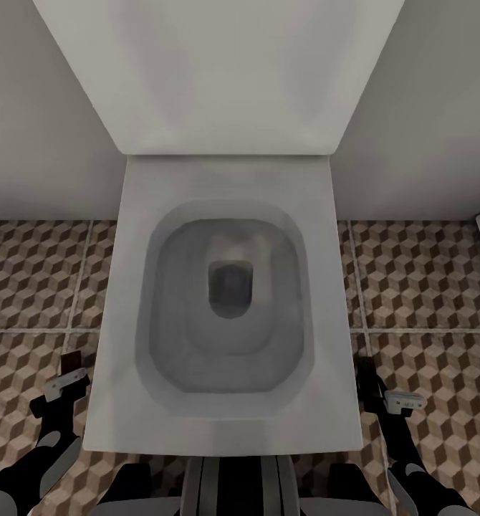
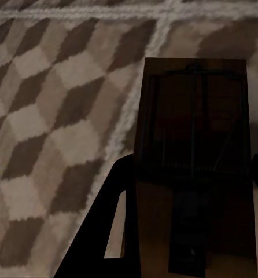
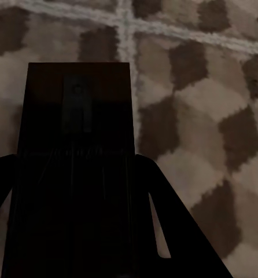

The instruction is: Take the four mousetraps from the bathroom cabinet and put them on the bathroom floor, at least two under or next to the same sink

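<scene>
1. Holding one mousetrap each, the two grippers hang low over the bathroom floor [image 1: 426,287], one on each side of a white toilet [image 1: 226,301].
2. The left gripper [image 2: 190,174] is clamped on a mousetrap [image 2: 190,145], a flat brown board with thin dark wires on top.
3. The right gripper [image 3: 74,168] is clamped on another mousetrap [image 3: 77,116], which looks very dark here.
4. Each board sticks out past the fingers, above the cube-pattern tiles, not touching them.
5. These traps look light, stiff and thin. I think they could slip or tip if held loosely.
6. The best place to pinch looks like the plain wood edges, away from the wires, which might bend or snap shut.
7. They should be set down flat and gently.
</scene>
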Robot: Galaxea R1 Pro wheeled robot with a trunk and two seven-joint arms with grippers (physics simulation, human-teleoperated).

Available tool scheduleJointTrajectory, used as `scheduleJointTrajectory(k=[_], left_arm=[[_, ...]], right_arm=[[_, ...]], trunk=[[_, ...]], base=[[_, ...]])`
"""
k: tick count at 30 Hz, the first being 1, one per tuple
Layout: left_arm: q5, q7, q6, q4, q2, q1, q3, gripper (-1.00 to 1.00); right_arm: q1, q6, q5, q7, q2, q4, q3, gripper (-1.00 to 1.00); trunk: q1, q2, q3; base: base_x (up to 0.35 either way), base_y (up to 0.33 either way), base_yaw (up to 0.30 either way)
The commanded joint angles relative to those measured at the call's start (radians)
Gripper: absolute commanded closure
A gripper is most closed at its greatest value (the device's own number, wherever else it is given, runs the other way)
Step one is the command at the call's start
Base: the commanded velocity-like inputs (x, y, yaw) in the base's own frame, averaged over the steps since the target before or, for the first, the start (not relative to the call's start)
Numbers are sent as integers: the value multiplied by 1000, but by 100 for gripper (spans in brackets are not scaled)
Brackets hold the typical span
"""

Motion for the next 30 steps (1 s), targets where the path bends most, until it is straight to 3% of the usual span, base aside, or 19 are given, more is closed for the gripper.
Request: scheduleJointTrajectory(k=[1,30], left_arm=[[5,9,-4,-1,1,-1,-8,100],[4,9,-2,1,-1,-1,-11,100]], right_arm=[[0,-3,-11,2,-1,0,7,100],[0,-3,-12,0,-1,7,7,100]], trunk=[[0,0,0],[1,-1,-12]], base=[[0,0,0],[0,0,0]])
